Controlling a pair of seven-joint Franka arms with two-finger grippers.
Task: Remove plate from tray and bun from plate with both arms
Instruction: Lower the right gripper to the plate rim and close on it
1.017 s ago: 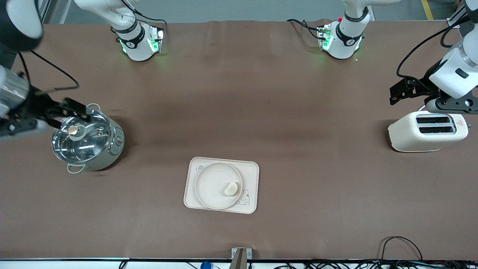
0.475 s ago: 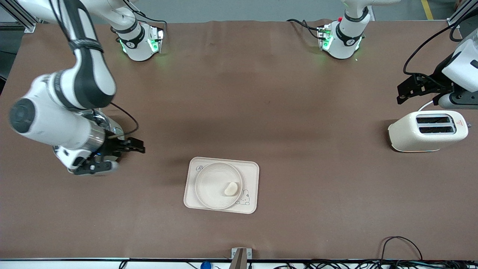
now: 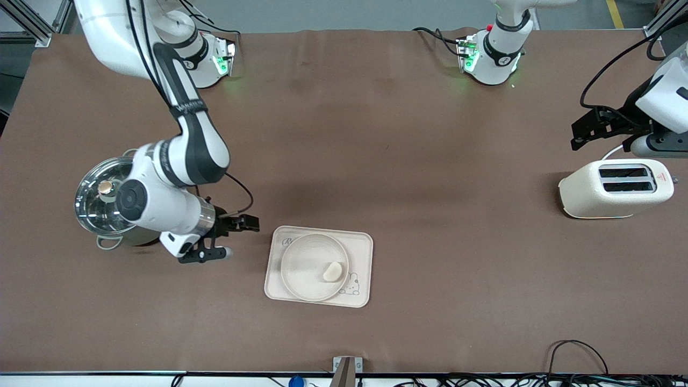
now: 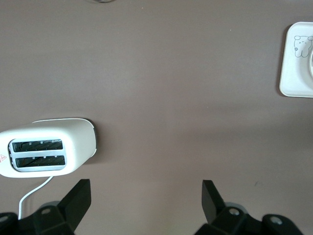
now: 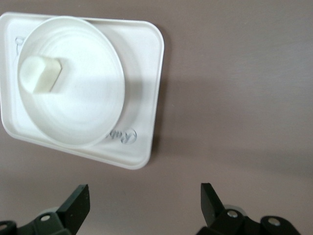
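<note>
The round cream plate (image 3: 303, 263) lies on the rectangular cream tray (image 3: 361, 242) with the rabbit drawing. The pale bun (image 3: 333, 271) rests on the plate, on the side toward the left arm's end. My right gripper (image 3: 235, 237) is open and empty, low over the table beside the tray, between it and the pot. In the right wrist view the open gripper (image 5: 144, 205) faces the plate (image 5: 83, 112), the bun (image 5: 40, 73) and the tray (image 5: 146, 98). My left gripper (image 3: 579, 135) is open and empty, over the table by the toaster; its wrist view (image 4: 145, 203) shows the toaster and a corner of the tray.
A steel pot with a glass lid (image 3: 105, 193) stands at the right arm's end, partly under the right arm. A cream toaster (image 3: 615, 188) stands at the left arm's end, also in the left wrist view (image 4: 46, 147). Cables lie along the table's near edge.
My right arm has swung from over the pot toward the tray, and its gripper is now beside the tray. My left gripper moved slightly away from the toaster, then stayed still.
</note>
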